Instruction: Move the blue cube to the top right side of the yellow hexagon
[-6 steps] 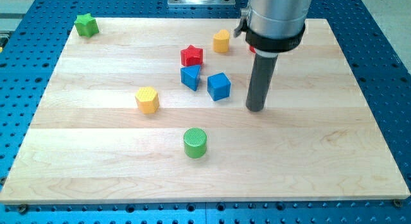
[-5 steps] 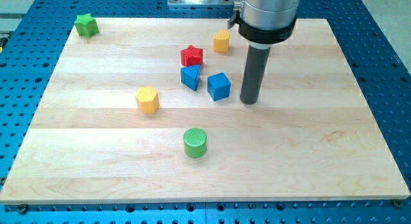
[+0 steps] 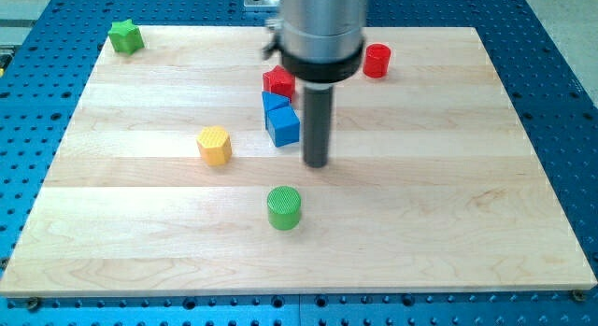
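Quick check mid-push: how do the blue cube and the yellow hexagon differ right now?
The blue cube is blue and square-faced; the yellow hexagon is yellow and six-sided. The cube sits just left of my tip and against another blue block; the hexagon stands alone, further left. Both rest flat on the board.

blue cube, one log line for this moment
tip: right of blue cube, close | cube: touching other blue block | yellow hexagon: left of cube | goal: not reached

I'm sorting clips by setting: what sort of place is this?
Most likely a robotics lab bench: a wooden board lies on a blue perforated mounting table, my tip rests just right of the blue cube, and small toy blocks like the yellow hexagon sit scattered.
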Motion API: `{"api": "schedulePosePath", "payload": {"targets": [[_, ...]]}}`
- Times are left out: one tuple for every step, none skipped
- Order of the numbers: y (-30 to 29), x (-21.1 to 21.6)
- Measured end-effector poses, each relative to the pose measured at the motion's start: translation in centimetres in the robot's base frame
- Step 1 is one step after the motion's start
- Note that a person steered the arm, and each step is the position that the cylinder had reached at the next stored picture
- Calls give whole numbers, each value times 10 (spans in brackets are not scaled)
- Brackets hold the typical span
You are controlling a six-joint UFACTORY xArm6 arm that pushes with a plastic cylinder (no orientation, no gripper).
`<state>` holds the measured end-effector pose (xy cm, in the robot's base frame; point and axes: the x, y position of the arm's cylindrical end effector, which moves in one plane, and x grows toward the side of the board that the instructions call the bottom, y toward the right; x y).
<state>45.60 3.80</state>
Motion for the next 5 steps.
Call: {"api": "schedulePosePath", "payload": {"targets": [[7,-29],[-29,-30],[-79,-16],[-84,2],[-29,5]]}}
